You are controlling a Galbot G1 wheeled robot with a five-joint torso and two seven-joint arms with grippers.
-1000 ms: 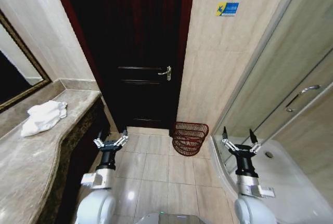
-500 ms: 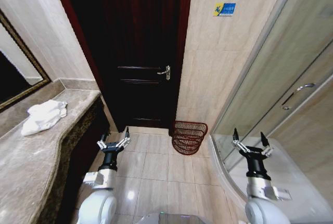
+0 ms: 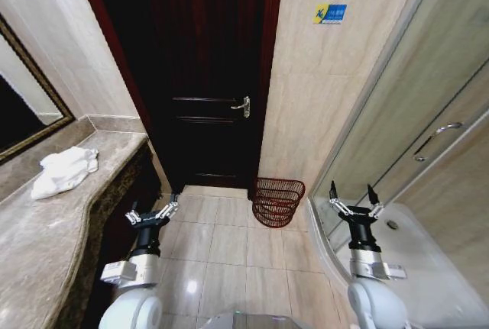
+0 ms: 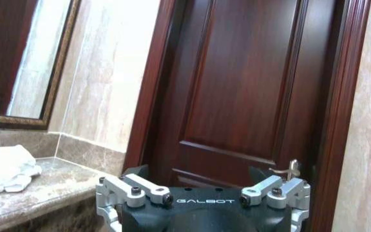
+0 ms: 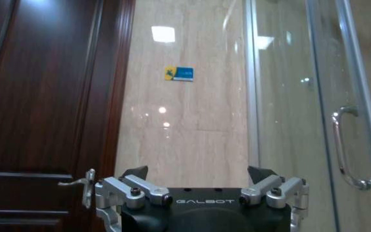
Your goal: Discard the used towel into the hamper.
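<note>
Head view: the towel (image 3: 63, 172) lies crumpled near the back edge of the marble counter (image 3: 46, 245), the counter's near end cut off. The hamper (image 3: 276, 201) stands on the floor against the wall beside the door (image 3: 202, 69). Left gripper (image 3: 152, 213) and right gripper (image 3: 352, 198) hover spread and empty.

Left wrist view: the towel (image 4: 2, 169) is cropped at the edge.

Right wrist view: the shower handle (image 5: 345, 145) is visible, fingertips in view.
</note>
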